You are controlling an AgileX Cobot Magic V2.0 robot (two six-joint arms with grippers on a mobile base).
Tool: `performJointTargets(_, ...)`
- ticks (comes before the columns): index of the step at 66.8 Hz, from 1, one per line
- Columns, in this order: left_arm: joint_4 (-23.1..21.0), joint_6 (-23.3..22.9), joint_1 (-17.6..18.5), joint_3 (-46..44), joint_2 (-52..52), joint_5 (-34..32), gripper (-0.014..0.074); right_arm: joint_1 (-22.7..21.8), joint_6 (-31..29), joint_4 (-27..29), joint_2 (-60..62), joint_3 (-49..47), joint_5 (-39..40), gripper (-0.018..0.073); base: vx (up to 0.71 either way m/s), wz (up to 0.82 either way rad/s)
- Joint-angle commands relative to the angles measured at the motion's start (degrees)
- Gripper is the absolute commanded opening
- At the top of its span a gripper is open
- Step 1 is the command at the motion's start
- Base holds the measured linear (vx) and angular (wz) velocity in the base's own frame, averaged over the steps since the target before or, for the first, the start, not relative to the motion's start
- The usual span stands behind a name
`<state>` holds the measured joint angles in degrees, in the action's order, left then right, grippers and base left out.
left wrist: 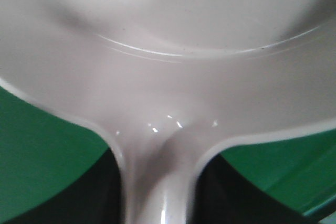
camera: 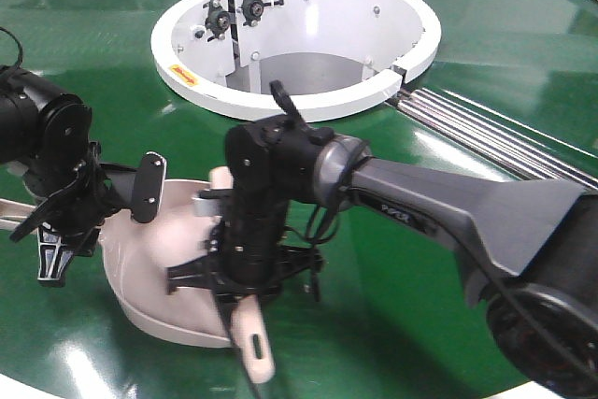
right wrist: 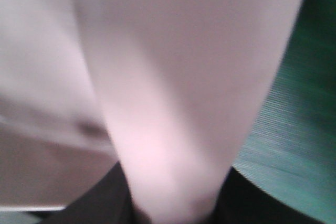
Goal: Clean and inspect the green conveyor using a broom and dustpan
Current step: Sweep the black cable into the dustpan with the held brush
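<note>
dustpan fills view above green conveyor.

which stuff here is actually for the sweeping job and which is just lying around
For the job:
- broom, held in the right gripper
- dustpan, handle in the left gripper
- green conveyor

Just there (fixtures, nothing loose):
- white ring round the central opening
- silver rails
- black knobs inside the ring
</note>
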<state>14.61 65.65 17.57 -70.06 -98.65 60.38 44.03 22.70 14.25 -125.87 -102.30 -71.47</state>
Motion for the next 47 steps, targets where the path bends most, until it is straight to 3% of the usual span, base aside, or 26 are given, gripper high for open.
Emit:
performJointTargets(1, -0.96, -0.06, 0.35, -1.53, 2.79, -0.49, 0.0003, 1.01, -3.42, 5.81, 2.52, -4.16, -2.50, -0.0004, 0.00, 0.00)
performJointTargets(12, -0.96, -0.06, 0.35, -1.53, 2.79, -0.49, 0.0003, 0.91, -4.31, 6.06, 3.20, -6.29, -2.50, -0.0004, 0.00, 0.00)
performJointTargets(47, -0.96, -0.06, 0.35, -1.53, 2.79, -0.49, 0.0003, -1.24, -3.68, -3.71, 8.59, -5.76, -2.50, -0.0004, 0.00, 0.00)
